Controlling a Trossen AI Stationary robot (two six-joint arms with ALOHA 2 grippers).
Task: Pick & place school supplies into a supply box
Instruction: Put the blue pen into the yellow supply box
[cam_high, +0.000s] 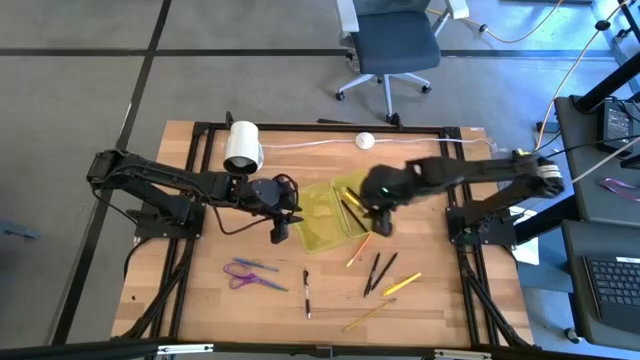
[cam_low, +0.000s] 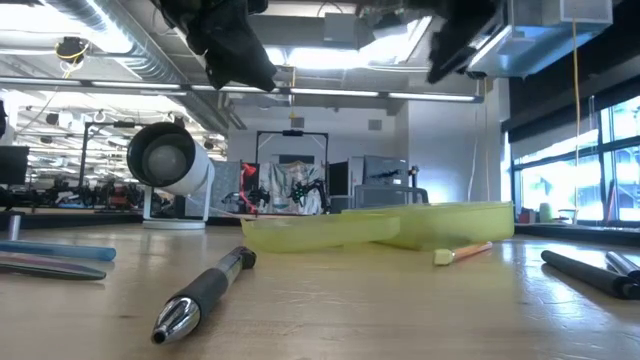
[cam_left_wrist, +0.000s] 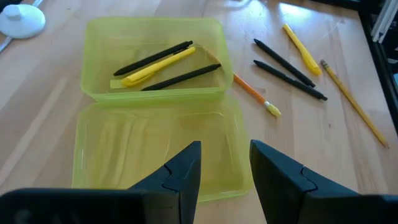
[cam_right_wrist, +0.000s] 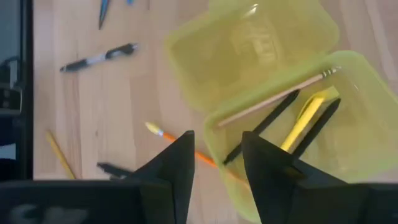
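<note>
2 grippers, fingers apart, empty | L (cam_left_wrist: 225, 180) & R (cam_right_wrist: 216, 174) over supply box (cam_high: 322, 225)

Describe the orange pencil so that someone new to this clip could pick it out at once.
Start at the yellow-green box in the middle of the table. The orange pencil lies on the wood just outside the box's corner, below the right hand in the high view. It is the only orange one, with a pale tip; the nearby pens are black.

Pale wooden table (cam_high: 200, 300) with visible grain, translucent glossy yellow-green plastic supply box (cam_left_wrist: 155, 146), matt black pens (cam_left_wrist: 289, 68)
</note>
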